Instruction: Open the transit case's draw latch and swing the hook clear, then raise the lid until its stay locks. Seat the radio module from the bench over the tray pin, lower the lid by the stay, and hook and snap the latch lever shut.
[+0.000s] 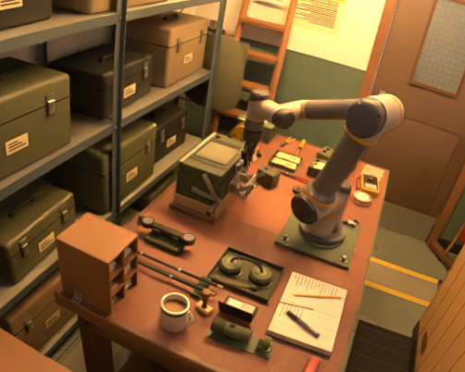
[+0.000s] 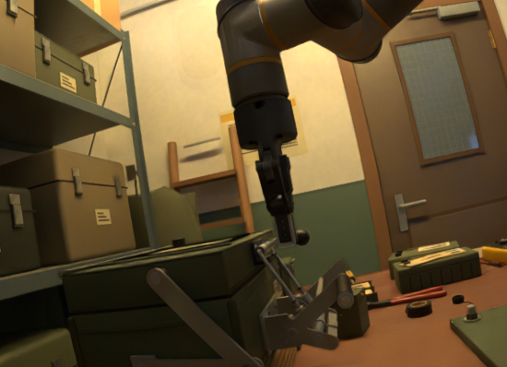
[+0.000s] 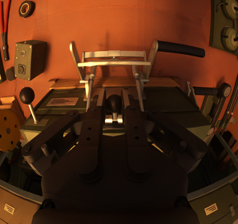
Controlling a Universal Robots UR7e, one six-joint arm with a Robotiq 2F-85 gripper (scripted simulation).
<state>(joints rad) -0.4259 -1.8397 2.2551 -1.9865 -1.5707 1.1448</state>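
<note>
A black ball knob [image 3: 114,103] [image 2: 302,237] sticks out at the front edge of the transit case lid [image 1: 217,152] [image 2: 161,263], and my gripper [image 3: 114,105] [image 2: 286,238] is closed on it from above. The olive case [image 1: 206,178] sits on a slatted wooden base at the bench's far left. Its lid is down. The draw latch lever [image 3: 178,48] [image 2: 318,293] hangs open and forward below the lid edge. The radio module [image 3: 29,59] [image 1: 267,177] stands on the bench just beside the case. A side stay bar [image 2: 198,316] runs diagonally across the case end.
Shelves of stacked cases [image 1: 26,111] stand left of the bench. Red-handled pliers [image 2: 405,296], a tape roll [image 2: 418,308] and small meters [image 1: 285,161] lie beyond the radio module. A second knobbed lever [image 3: 27,97] stands at the case's side. A handset [image 1: 167,233] and headphones tray [image 1: 246,273] lie nearer the front.
</note>
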